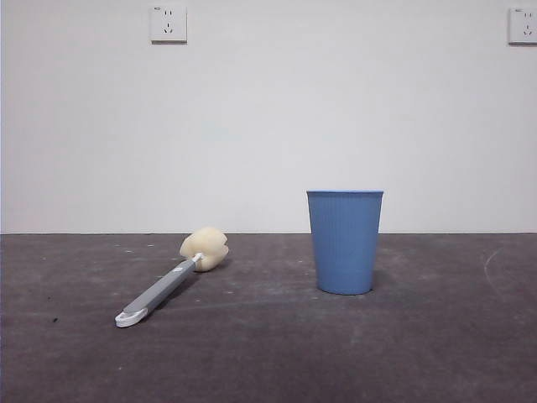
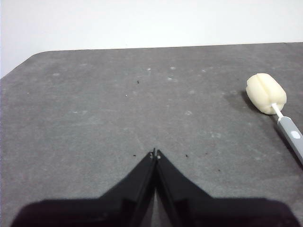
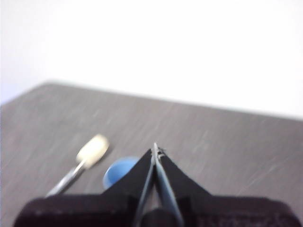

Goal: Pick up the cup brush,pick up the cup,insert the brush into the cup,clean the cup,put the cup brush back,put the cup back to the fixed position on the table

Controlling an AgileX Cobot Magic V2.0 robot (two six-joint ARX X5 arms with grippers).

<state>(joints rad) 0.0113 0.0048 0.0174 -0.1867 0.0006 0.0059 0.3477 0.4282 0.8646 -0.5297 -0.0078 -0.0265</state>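
Note:
The cup brush (image 1: 168, 283) lies flat on the table (image 1: 268, 353), its cream sponge head toward the wall and its white looped end toward the camera. To its right the blue ribbed cup (image 1: 344, 242) stands upright. Neither arm shows in the front view. In the left wrist view my left gripper (image 2: 155, 153) is shut and empty above bare table, with the cup brush (image 2: 272, 101) off to one side. My right gripper (image 3: 156, 151) is shut and empty, high above the cup (image 3: 119, 171) and the cup brush (image 3: 85, 161); that view is blurred.
A white wall with two power sockets (image 1: 168, 23) rises behind the table. The table's far edge (image 2: 156, 47) and a rounded corner show in the left wrist view.

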